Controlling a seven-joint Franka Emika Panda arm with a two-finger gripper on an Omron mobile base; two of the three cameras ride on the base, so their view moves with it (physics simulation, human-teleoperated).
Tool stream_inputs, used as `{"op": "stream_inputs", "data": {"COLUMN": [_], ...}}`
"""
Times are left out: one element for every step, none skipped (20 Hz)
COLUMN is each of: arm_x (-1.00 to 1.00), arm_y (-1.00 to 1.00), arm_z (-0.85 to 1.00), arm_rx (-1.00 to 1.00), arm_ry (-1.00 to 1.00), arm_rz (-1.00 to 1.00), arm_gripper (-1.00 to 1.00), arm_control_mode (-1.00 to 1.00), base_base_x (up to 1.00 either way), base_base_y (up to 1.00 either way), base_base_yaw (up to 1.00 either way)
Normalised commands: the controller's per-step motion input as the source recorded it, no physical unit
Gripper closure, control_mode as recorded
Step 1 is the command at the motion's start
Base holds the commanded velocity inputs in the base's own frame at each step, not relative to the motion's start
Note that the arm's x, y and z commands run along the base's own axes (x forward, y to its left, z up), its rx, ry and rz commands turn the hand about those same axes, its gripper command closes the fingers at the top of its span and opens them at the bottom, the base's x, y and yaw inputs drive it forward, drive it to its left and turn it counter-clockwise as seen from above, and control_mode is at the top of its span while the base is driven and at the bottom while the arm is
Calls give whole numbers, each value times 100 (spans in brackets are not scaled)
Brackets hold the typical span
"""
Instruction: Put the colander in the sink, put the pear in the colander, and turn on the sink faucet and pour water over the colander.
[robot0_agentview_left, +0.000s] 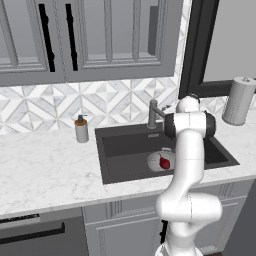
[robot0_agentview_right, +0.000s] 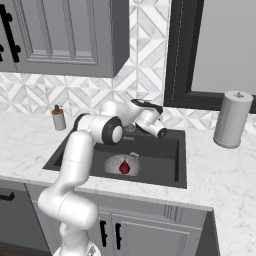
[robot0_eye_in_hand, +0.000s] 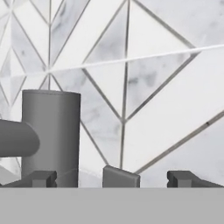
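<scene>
Here we log the white marble desk (robot0_agentview_left: 45, 170) as the largest surface, running under grey upper cabinets (robot0_agentview_left: 90, 35) and a diamond-patterned tile backsplash (robot0_agentview_left: 115, 100). A dark-framed window (robot0_agentview_right: 220, 50) sits to the right.

The sink (robot0_agentview_left: 125, 145), a dark charcoal basin, is set into the desk. We note the robot arm (robot0_agentview_left: 187, 165) rising in front of it and reaching over the basin toward the back wall.

A paper towel roll (robot0_agentview_right: 231, 119) stands upright on the desk to the right of the sink, well apart from it.

The colander (robot0_agentview_right: 112, 165) rests on the sink floor, upright, toward the front of the basin. The pear (robot0_agentview_right: 124, 167), dark red, lies inside the colander.

The sink faucet (robot0_agentview_left: 153, 114) stands at the back rim of the sink; in the hand view its grey upright post (robot0_eye_in_hand: 51, 135) fills the left side, with the spout going off to the left edge.

A soap dispenser (robot0_agentview_left: 81, 129) stands on the desk just left of the sink, near the backsplash.

The hand (robot0_eye_in_hand: 113, 178) is spread wide with the faucet's grey lever between its tips, aimed at the backsplash; its left fingertip (robot0_eye_in_hand: 41, 178) sits just in front of the faucet post. Whether it touches the post we cannot tell.
</scene>
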Motion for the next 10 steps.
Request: {"op": "stream_inputs", "data": {"arm_x": [6,6,9,8,7,7,5,6,7,10], "arm_y": [0,0,0,0,0,0,0,0,0,0], "arm_z": [-7,-7,-5,-5,-4,-4,-5,-4,-3,-1], "arm_rx": [0,0,0,0,0,0,0,0,0,0], "arm_ry": [0,0,0,0,0,0,0,0,0,0], "arm_rz": [-1,-1,-1,-1,0,0,0,-1,0,0], "arm_gripper": [-100,-100,-100,-100,-100,-100,-100,-100,-100,-100], "arm_control_mode": [-100,-100,-100,-100,-100,-100,-100,-100,-100,-100], "base_base_x": [0,0,0,0,0,0,0,0,0,0], "base_base_y": [0,0,0,0,0,0,0,0,0,0], "base_base_yaw": [0,0,0,0,0,0,0,0,0,0]}}
